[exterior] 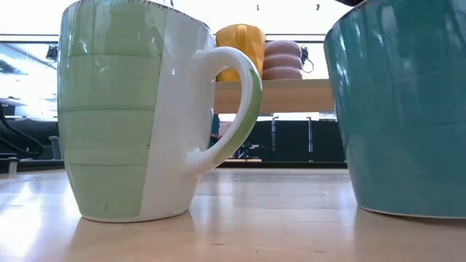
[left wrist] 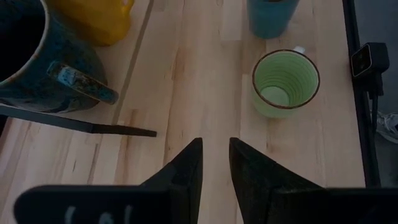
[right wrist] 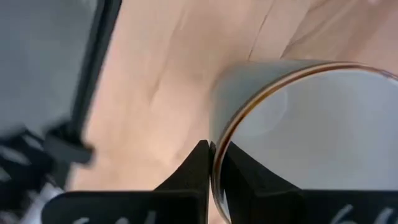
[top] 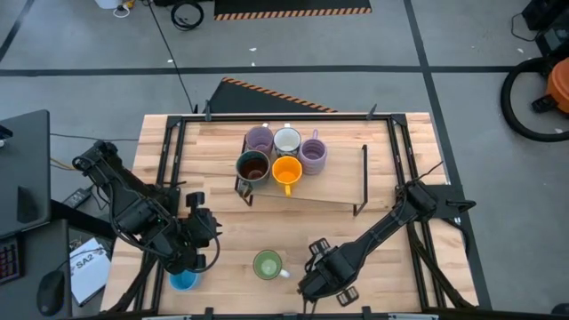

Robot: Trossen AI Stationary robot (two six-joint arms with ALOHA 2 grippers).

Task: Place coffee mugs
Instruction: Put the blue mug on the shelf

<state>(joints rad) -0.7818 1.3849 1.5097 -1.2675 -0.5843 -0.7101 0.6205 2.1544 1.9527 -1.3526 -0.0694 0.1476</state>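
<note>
**Right Fingers Pinch a Mug's Rim at the Table's Front Edge**

The wooden table (top: 222,204) carries a low black-framed rack (top: 342,191) toward its back. My two dark arms reach in over the side edges, the left from the left side and the right from the right.

Five coffee mugs stand crowded at the rack's left end. At the back are a lavender mug (top: 259,140), a white mug (top: 286,140) and a second lavender mug (top: 313,153). In front of them are the dark teal mug (top: 252,166) and the orange mug (top: 286,170).

The green mug (top: 267,265) stands upright on bare wood near the front edge, between my two grippers, with its handle toward the right arm. The blue mug (top: 183,279) stands at the front left corner, partly under my left gripper (top: 197,256). That gripper's fingers (left wrist: 186,165) stand a narrow gap apart with nothing in them.

My right gripper (right wrist: 214,155) sits low at the front, just right of the green mug. Its fingers are pressed onto the wall of a pale mug (right wrist: 323,118) with a thin brown rim, one inside and one outside. I cannot tell that mug's colour from so close.

Off the table's left side lies a sheet of paper (top: 86,267) printed "SA2". White marks on my left gripper's body are too cropped to read.
</note>
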